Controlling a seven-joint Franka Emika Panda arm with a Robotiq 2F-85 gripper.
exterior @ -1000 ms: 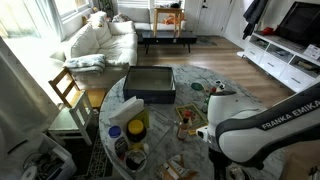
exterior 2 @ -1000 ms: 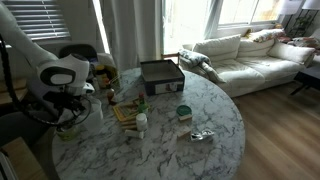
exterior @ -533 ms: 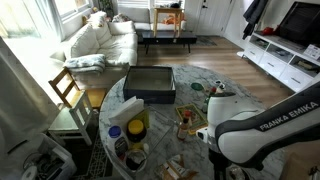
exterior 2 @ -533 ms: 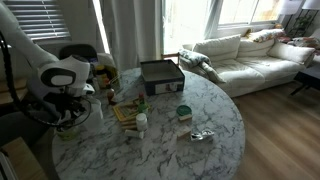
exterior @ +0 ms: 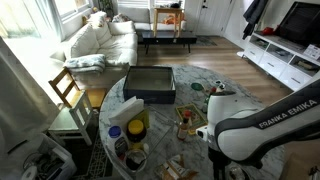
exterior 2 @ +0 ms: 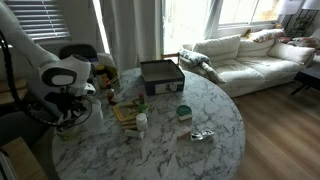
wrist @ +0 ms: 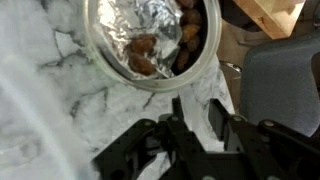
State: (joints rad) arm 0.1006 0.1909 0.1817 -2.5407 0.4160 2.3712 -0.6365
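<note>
My gripper (wrist: 196, 105) hangs just above the white marble table (wrist: 60, 100) near its edge, fingers apart with bare marble between them, holding nothing. Right ahead of the fingertips in the wrist view is a glass bowl (wrist: 150, 40) lined with foil and holding brown food pieces. In an exterior view the gripper (exterior 2: 68, 108) is at the table's side below the white wrist, with the bowl (exterior 2: 70, 128) under it. In an exterior view the bottom edge of the picture cuts off the gripper.
A dark square box (exterior 2: 161, 76) (exterior: 150, 83) sits at the table's far edge. A round green lid (exterior 2: 183, 112), a small white bottle (exterior 2: 141, 123), crumpled foil (exterior 2: 202, 135) and a wooden tray (exterior 2: 125, 112) lie around. A wooden chair (exterior: 66, 90) and sofa (exterior 2: 250, 55) stand beyond.
</note>
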